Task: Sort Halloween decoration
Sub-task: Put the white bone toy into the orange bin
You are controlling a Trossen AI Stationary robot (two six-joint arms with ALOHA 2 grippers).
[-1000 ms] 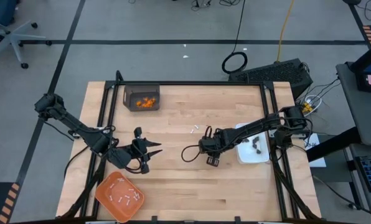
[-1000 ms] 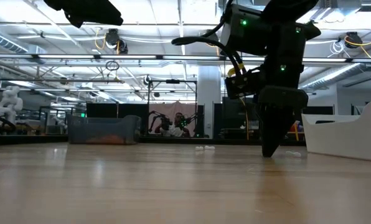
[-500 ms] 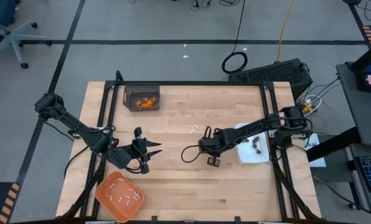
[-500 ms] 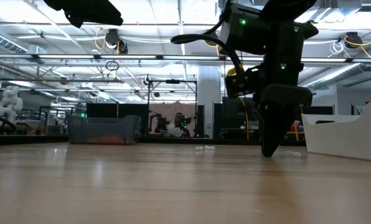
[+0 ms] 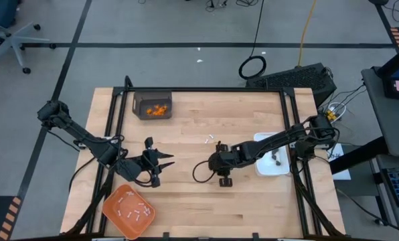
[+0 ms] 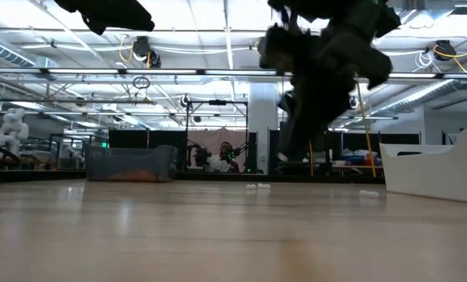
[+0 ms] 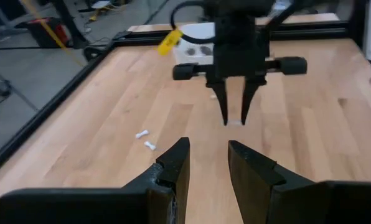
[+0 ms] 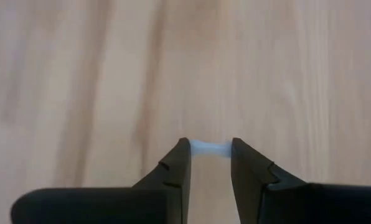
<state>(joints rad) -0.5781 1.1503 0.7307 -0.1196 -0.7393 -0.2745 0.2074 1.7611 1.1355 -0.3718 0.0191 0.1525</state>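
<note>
Mid-table, I am pinching a white stick (image 8: 210,149) in the right gripper (image 8: 209,163), lifting it clear for the orange tray (image 5: 112,209); left gripper (image 7: 207,165) is waiting half-open, empty.

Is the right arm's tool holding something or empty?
Holding: the right tool is shut on a small white stick, pinched between its fingertips above the table.
</note>
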